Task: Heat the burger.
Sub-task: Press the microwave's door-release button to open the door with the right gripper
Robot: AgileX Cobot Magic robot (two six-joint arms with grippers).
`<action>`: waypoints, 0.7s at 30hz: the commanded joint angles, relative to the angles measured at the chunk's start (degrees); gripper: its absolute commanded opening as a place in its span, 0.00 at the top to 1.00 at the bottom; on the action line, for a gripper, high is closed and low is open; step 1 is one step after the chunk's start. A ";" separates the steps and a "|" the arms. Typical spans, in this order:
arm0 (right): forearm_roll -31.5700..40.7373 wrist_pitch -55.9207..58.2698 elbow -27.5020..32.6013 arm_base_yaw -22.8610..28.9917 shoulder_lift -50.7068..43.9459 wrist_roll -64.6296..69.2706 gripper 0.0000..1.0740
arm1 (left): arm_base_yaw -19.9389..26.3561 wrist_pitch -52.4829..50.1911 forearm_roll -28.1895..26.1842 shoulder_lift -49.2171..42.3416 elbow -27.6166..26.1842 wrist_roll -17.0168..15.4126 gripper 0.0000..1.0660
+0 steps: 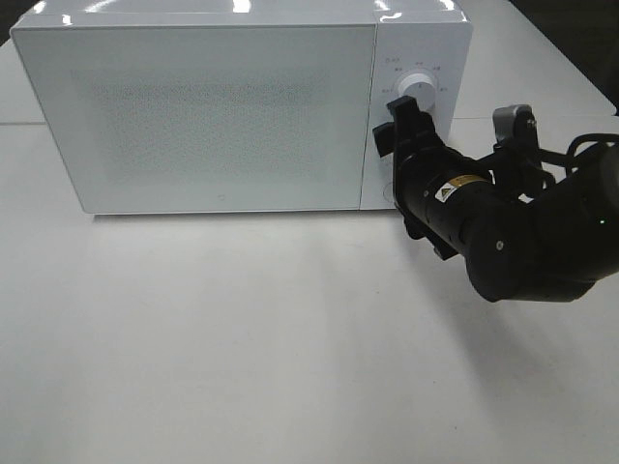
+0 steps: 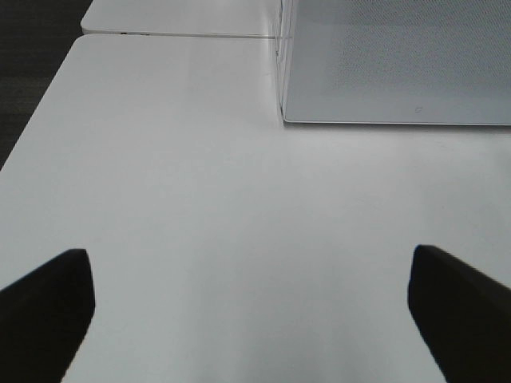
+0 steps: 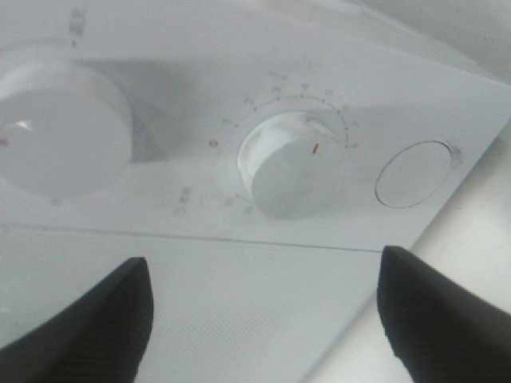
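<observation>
On the white table (image 1: 242,367) the microwave (image 1: 193,106) is sitting with its door (image 1: 213,116) shut, and its speckled window is showing nothing of what is inside. No view is showing the burger; it may be lying behind that door, but I cannot tell.

At the microwave's control panel the right gripper (image 3: 263,279) is hovering with its claw spread wide, one finger to each side of the lower knob (image 3: 291,175) and neither touching it. In front of the microwave's door the left gripper (image 2: 249,263) is hanging over bare table, claw wide and holding nothing.

On the panel the upper knob (image 3: 60,128) is sitting above the lower one and a round button (image 3: 415,174) below it. The lower knob's red mark is pointing away from the red dot on its scale, so the timer is probably set.

Risk is lying in how close the fingers are: a crooked pull-back could be dragging a finger across the knob and spoiling the setting, or nudging the round button and popping the door
</observation>
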 commanded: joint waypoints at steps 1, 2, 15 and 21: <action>-1.66 12.72 0.23 -0.29 -4.58 -15.64 0.30 | 0.17 -0.57 -0.52 -0.92 0.23 0.17 0.06; -1.66 15.53 0.23 -0.29 -5.50 -19.31 0.30 | 0.17 -0.57 -0.52 -0.92 0.23 0.17 0.06; -11.63 47.67 -0.74 -6.59 -16.67 -46.47 0.30 | 0.17 -0.57 -0.52 -0.92 0.23 0.17 0.06; -24.12 64.11 -4.98 -9.05 -22.29 -46.47 0.30 | 0.17 -0.57 -0.52 -0.92 0.23 0.17 0.06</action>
